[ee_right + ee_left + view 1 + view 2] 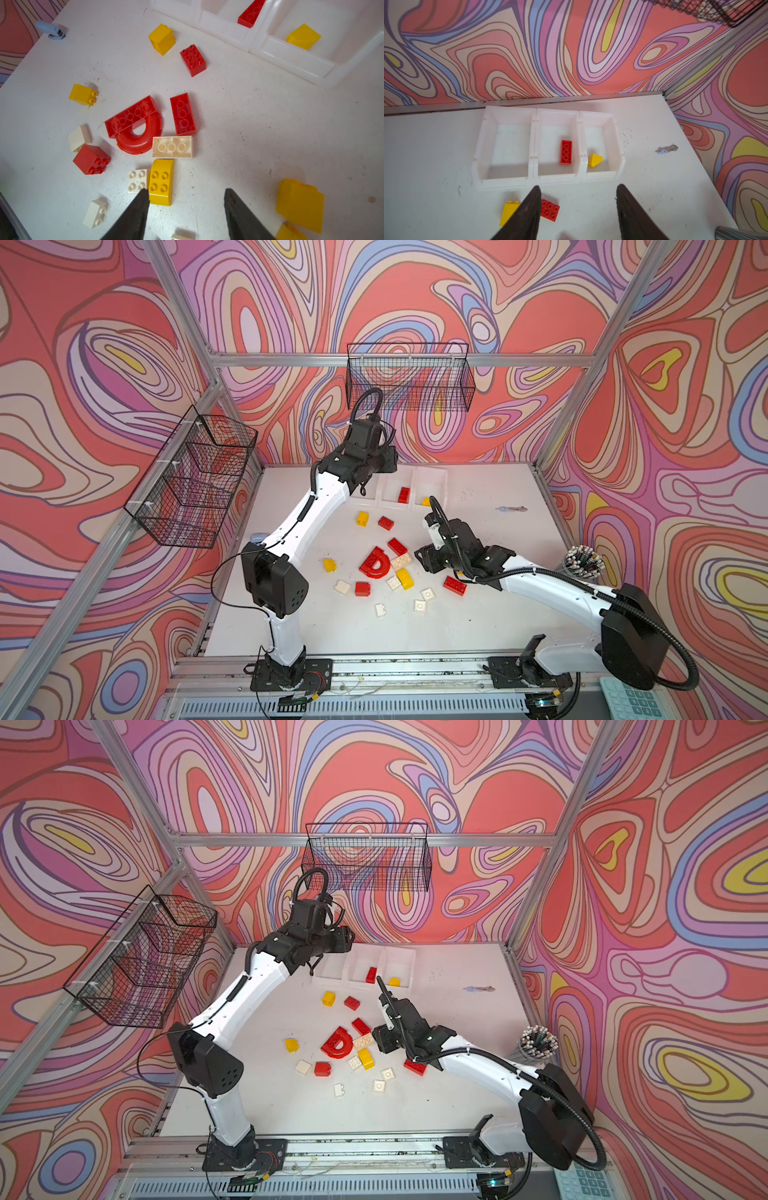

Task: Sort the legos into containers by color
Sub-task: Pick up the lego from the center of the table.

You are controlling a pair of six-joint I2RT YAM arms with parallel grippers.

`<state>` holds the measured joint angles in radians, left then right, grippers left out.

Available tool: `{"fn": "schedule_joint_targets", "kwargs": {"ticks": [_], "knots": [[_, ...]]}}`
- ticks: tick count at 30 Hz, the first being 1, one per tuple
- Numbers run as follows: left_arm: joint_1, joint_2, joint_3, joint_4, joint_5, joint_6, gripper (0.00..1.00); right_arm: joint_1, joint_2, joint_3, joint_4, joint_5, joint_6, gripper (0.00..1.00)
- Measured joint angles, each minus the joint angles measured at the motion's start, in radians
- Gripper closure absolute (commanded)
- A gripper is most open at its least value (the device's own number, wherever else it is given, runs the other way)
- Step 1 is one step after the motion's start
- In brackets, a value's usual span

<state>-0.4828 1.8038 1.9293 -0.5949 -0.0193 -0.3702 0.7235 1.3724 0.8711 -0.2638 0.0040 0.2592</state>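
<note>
Red, yellow and white bricks [404,577] are lying loose on the scuffed white worktop [478,614], the right hand [186,190] hovering over them, parted and holding nothing. A red arch [376,564] is lying flat, straight side facing the left arm [299,522]. Farther back, the left hand [578,186], also parted and empty, is hanging before three joined white bins [534,145]: a red brick [566,152] is lying front-to-back in the middle one, a yellow wedge [595,160] in the right-end one. Swirl-patterned walls [415,302] are enclosing everything.

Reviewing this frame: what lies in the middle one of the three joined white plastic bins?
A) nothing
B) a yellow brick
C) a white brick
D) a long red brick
D: a long red plastic brick lies in the middle white bin; the yellow wedge brick is in the neighbouring end bin.
</note>
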Motion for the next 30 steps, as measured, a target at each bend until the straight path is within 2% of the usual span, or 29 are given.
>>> {"fn": "schedule_joint_targets", "kwargs": {"ticks": [1, 3, 5, 13, 19, 27, 30], "knots": [[0.0, -0.039, -0.04, -0.007, -0.006, 0.0, 0.42, 0.0, 0.011, 0.005, -0.001, -0.001, -0.001, 0.32], [0.0, -0.103, -0.111, -0.024, -0.015, -0.001, 0.42, 0.004, 0.038, 0.014, -0.005, -0.001, -0.006, 0.1], [0.0, -0.159, -0.18, -0.056, -0.026, 0.0, 0.42, 0.014, 0.072, 0.017, -0.006, 0.0, -0.01, 0.07], [0.0, -0.392, -0.467, -0.15, -0.07, 0.008, 0.38, 0.095, 0.179, 0.019, -0.01, 0.031, -0.014, 0.05], [0.0, -0.558, -0.613, -0.181, -0.138, 0.03, 0.38, 0.131, 0.264, 0.074, -0.015, 0.069, -0.019, 0.04], [0.015, -0.678, -0.8, -0.202, -0.22, 0.064, 0.35, 0.137, 0.326, 0.141, -0.021, 0.104, -0.027, 0.05], [0.024, -0.718, -0.87, -0.202, -0.223, 0.064, 0.35, 0.137, 0.354, 0.158, -0.023, 0.11, -0.029, 0.08]]}}
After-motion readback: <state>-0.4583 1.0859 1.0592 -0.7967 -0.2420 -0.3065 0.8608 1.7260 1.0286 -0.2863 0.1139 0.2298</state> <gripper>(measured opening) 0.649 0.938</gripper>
